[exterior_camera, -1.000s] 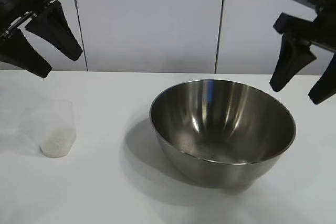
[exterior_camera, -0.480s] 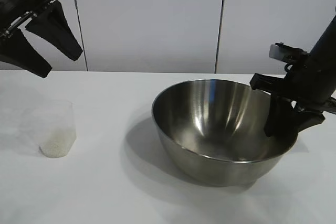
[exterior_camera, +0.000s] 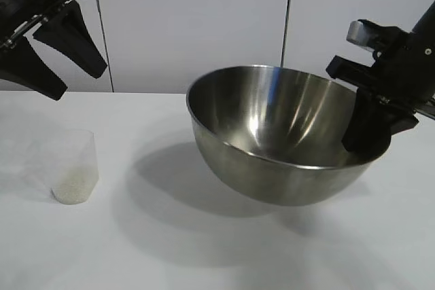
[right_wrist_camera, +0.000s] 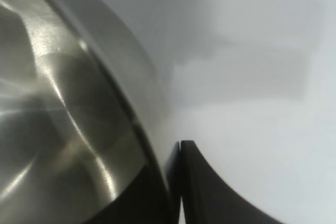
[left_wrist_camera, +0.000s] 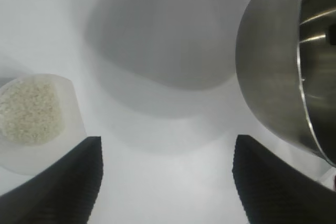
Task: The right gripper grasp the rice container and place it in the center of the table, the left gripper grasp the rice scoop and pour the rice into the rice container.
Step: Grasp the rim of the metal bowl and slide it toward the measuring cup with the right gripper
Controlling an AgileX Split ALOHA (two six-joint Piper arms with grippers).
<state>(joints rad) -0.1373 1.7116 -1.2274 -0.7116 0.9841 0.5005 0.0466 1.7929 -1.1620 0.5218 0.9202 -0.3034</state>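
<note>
Black fingers of your right gripper are pinched narrow on the steel wall of the rice container, one finger inside the rim and one outside, at the bowl's three o'clock in the exterior view. The right wrist view shows the two tips meeting with the thin rim between them. The bowl hangs clear of the table, its shadow spread beneath it, sitting right of centre.

You are in the carrying step, as I judge it: the bowl is gripped and lifted but not yet set down. Next you need to bring it toward nine o'clock, lower it level at mid-table, then release.

The bowl is round, so it has no long axis; its mouth faces up, tipped slightly toward the camera.

Your left gripper hangs wide open and empty at the upper left, above the rice scoop, which stands upright at nine o'clock with rice in its bottom.
</note>
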